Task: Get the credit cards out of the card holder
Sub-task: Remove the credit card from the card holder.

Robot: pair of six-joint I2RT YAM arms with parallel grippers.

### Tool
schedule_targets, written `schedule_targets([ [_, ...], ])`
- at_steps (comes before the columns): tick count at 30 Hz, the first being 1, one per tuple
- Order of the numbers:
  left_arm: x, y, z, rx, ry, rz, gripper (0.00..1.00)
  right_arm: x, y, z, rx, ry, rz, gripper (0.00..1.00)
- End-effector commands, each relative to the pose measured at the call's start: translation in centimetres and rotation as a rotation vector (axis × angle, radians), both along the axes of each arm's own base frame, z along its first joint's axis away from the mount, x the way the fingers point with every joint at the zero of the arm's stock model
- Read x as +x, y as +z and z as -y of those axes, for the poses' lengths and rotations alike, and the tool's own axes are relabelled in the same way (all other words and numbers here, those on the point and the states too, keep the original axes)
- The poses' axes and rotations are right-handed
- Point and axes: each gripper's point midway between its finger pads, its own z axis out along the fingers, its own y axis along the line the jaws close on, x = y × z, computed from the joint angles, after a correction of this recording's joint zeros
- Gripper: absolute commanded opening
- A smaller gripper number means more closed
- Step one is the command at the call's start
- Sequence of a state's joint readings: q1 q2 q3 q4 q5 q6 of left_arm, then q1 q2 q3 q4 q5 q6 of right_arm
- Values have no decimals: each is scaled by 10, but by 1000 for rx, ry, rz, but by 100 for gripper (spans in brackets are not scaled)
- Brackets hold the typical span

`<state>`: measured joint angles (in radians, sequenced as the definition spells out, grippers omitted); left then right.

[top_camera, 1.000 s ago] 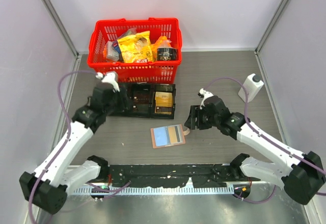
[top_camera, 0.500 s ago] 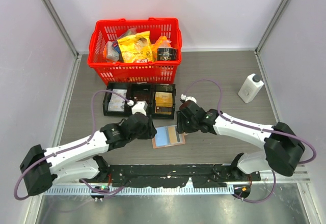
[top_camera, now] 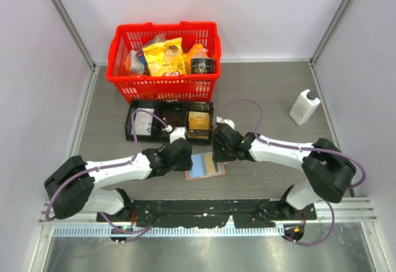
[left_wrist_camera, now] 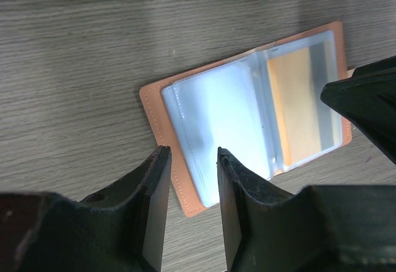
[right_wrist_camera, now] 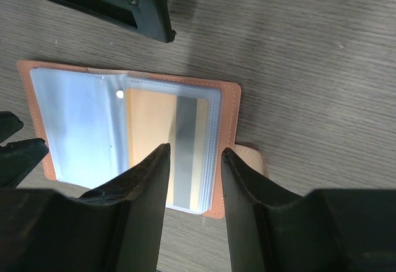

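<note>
Top external: both arms now nearer the open card holder point(top_camera: 204, 167) than before.
Left claw point(left_wrist_camera: 192, 154): apart, over its blue half.
Right claw point(right_wrist_camera: 193, 151): apart, over the gold credit card point(right_wrist_camera: 147, 127).

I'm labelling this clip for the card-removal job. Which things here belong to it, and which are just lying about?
Belongs to the job: card holder, lying open; gold credit card in its clear sleeve; left gripper; right gripper.

Lying about: red basket of snack packets; black tray; white bottle.
</note>
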<state>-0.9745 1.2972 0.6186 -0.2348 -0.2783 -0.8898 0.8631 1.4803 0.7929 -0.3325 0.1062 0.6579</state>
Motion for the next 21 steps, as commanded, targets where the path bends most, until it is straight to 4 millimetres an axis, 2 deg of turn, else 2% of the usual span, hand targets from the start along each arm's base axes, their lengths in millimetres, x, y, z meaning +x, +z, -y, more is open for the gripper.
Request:
schedule_targets([
  [1,3,-3,-1,3,41,8,39,10,7,-13,38,-10,35,43],
  [10,-5,-15,-6,54,36,-32,36,7,3,-17,46,-2,17,40],
  [21,-6,-18,-3,59,30,-42,33,5,5,-18,47,10,15,30],
])
